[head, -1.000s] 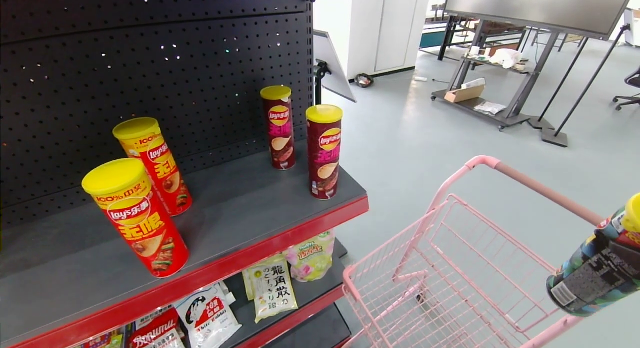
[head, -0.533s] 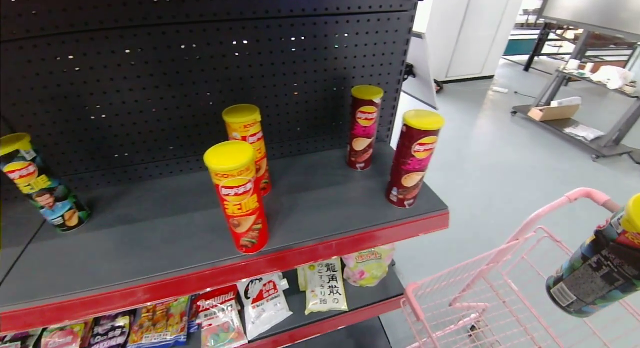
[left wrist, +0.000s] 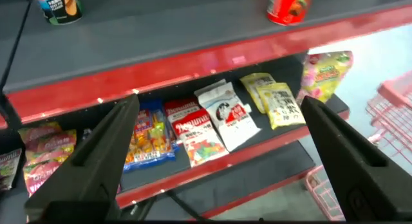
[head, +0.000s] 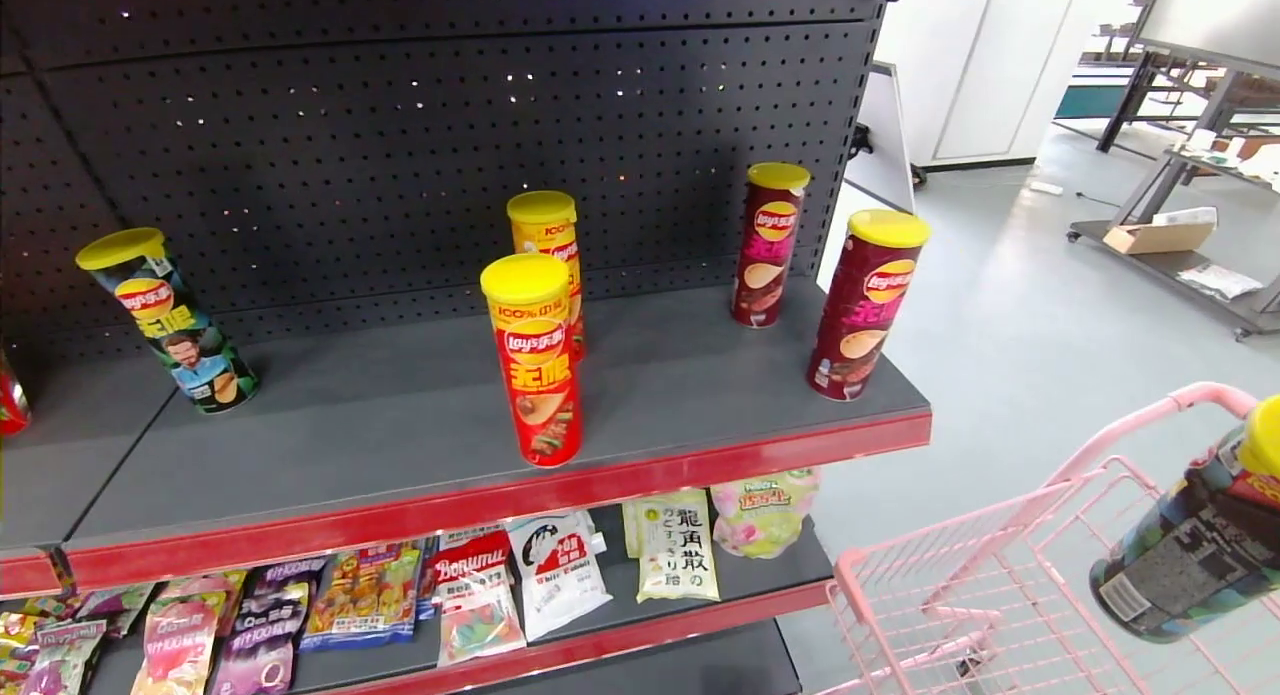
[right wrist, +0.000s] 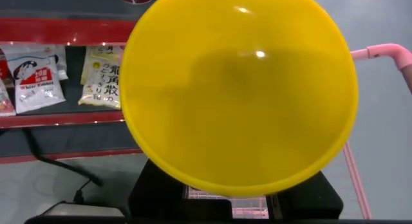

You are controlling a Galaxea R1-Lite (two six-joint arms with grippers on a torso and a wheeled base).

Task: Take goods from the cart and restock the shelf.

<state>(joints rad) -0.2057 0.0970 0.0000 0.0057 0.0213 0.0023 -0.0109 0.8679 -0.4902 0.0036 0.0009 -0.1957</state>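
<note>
The right end effector [head: 1225,535] was clamped on one tilted can [head: 1160,575] above the pink cart [head: 1010,515]. Off to its left, five cans stood upright on the shelf [head: 400,435]: two red cans [head: 533,375], two maroon cans [head: 865,315] and one dark can [head: 170,325]. The left end effector [left wrist: 215,156] hung with its fingers apart before the snack bags [left wrist: 222,118].

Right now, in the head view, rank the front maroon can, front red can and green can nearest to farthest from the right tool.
From the right tool with held can:
1. Front maroon can, shelf's right end.
2. Front red can, shelf's middle.
3. Green can, shelf's left.
</note>
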